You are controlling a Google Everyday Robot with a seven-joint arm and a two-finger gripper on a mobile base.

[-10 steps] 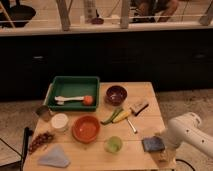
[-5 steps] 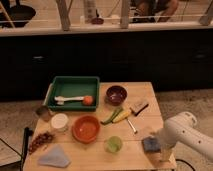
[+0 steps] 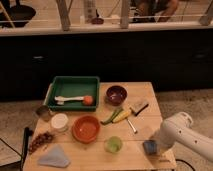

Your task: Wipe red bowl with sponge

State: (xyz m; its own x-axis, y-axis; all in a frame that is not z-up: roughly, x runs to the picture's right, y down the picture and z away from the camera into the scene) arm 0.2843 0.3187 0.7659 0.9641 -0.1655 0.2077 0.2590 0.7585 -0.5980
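The tool (image 3: 156, 148) sits over the sponge (image 3: 149, 146) at the surface's (image 3: 90, 156) five o'clock; grip unclear. Sponge (likely light, soft) suits an edge pinch.

The robot's arm (image 3: 186, 134) is a smooth, rounded white shell with bulbous joints; its tool (image 3: 156, 149) sits low right over the counter (image 3: 95, 157).

A wooden table (image 3: 142, 92) carries a green tray (image 3: 75, 85), purple bowl (image 3: 116, 93), red bowl (image 3: 86, 128), green cup (image 3: 113, 144), brush (image 3: 139, 106), and sponge (image 3: 149, 146), beside the gripper (image 3: 159, 148).
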